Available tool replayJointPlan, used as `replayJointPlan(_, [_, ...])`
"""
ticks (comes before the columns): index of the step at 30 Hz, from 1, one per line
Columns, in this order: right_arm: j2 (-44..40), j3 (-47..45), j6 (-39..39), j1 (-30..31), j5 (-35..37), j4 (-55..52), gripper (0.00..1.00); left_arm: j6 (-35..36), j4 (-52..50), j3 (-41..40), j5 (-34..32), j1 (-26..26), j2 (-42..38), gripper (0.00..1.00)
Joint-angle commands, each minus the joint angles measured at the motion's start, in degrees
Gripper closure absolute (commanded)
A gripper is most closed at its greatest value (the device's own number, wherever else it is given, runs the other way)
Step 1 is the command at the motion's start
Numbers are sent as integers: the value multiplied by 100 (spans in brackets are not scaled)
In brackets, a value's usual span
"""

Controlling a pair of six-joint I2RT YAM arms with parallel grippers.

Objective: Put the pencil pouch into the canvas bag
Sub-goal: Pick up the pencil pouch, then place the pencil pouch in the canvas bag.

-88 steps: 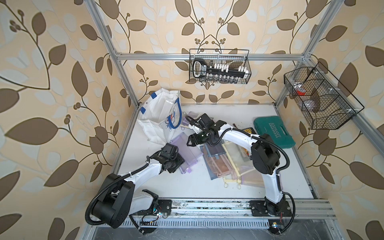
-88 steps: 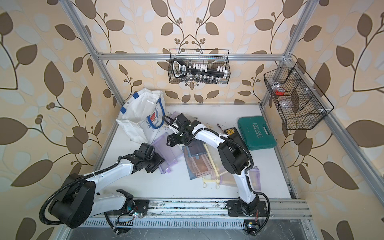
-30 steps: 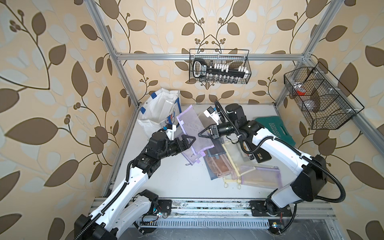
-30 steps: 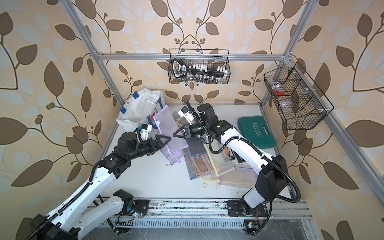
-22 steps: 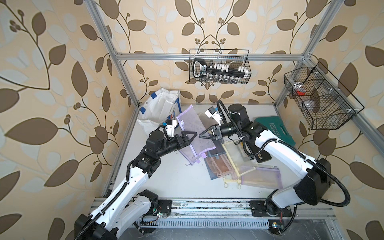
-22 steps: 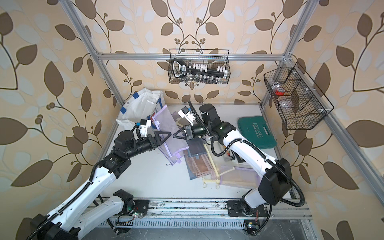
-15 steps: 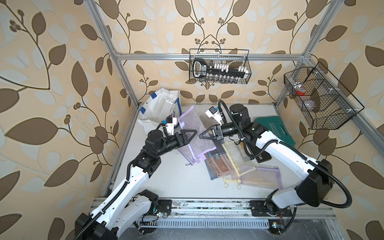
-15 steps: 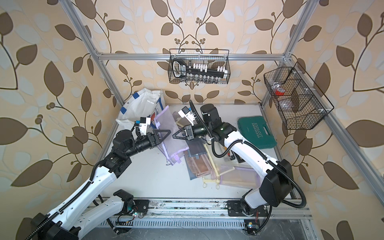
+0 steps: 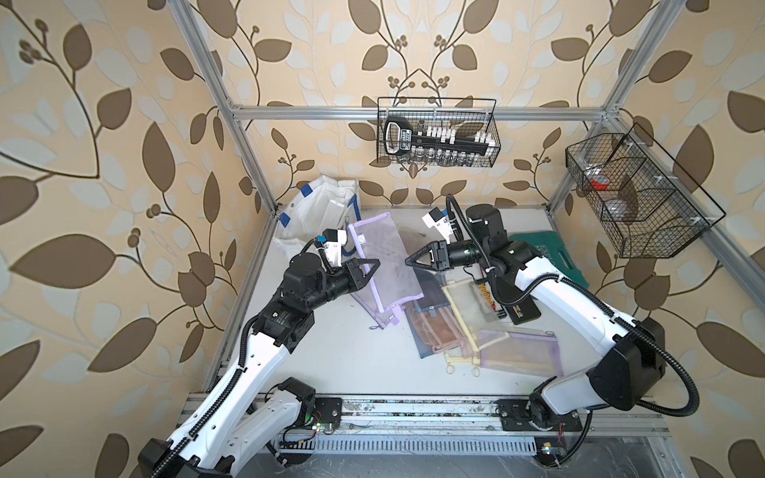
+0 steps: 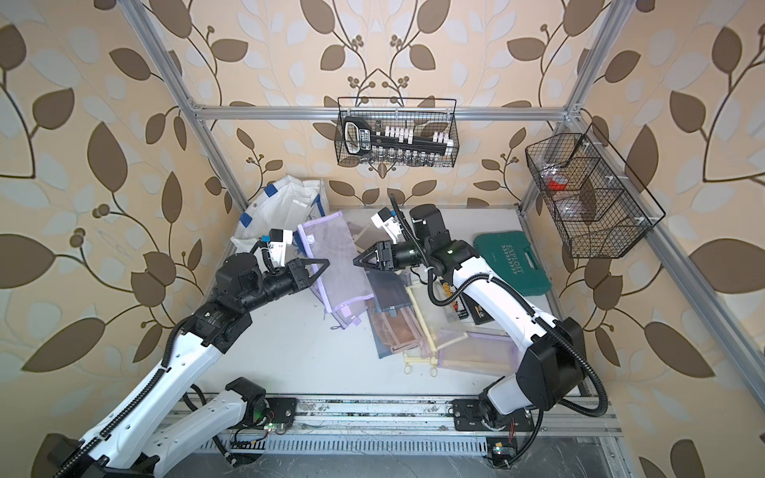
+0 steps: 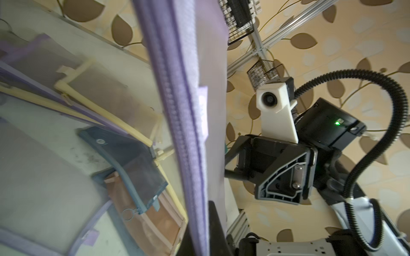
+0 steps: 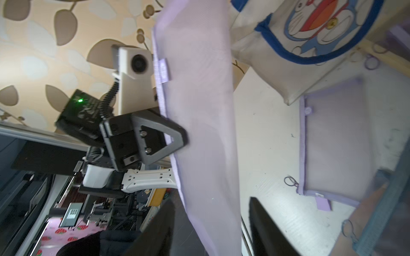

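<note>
**A:** Where is the canvas bag from the left gripper?

**B:** Just behind it, slumped in the corner. In both top views I can't tell whether its mouth gapes.

**A:** And the purple mesh pencil pouch?

**B:** It hangs between the two grippers, clear of the table. The left gripper pinches it near the zipper edge. The right gripper has its fingers spread either side of the mesh and grips nothing.

**A:** What worries you?

**B:** It hangs from one pinch on one edge, and the pouch is limp. Swinging it back toward the bag could fold it, snag it on the rim or a blue rope handle, or pull it free. If the bag's mouth is collapsed, the pouch would end up on top, not inside.
</note>
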Motion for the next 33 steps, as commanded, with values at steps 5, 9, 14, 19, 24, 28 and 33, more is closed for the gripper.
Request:
replayJointPlan(5, [178, 989, -903, -49, 1461, -1771, 8, 2338, -3361, 2807, -2707, 56, 1397, 100])
replayJointPlan(9, [121, 1192, -1046, -43, 1741, -2048, 5, 3389, -3504, 3980, -3558, 160, 2276, 100])
replayJointPlan(14, [-52, 1118, -1124, -50, 1838, -2234, 3, 4479, -3405, 5463, -4300, 587, 3475, 100])
replayJointPlan(19, [-191, 1011, -1125, -50, 1863, -2242, 2, 5313, -2743, 5866, -4831, 945, 4040, 100])
replayJointPlan(24, [-209, 972, -1143, -44, 1842, -2241, 2, 6208, -2248, 5834, -4796, 1186, 4386, 100])
replayJointPlan(28, [-161, 985, -1131, -47, 1778, -2200, 2, 6860, -1664, 5379, -4731, 1233, 4573, 100])
replayJointPlan(33, [-95, 1014, -1142, -49, 1773, -2180, 2, 7160, -1881, 5226, -4654, 1251, 4883, 100])
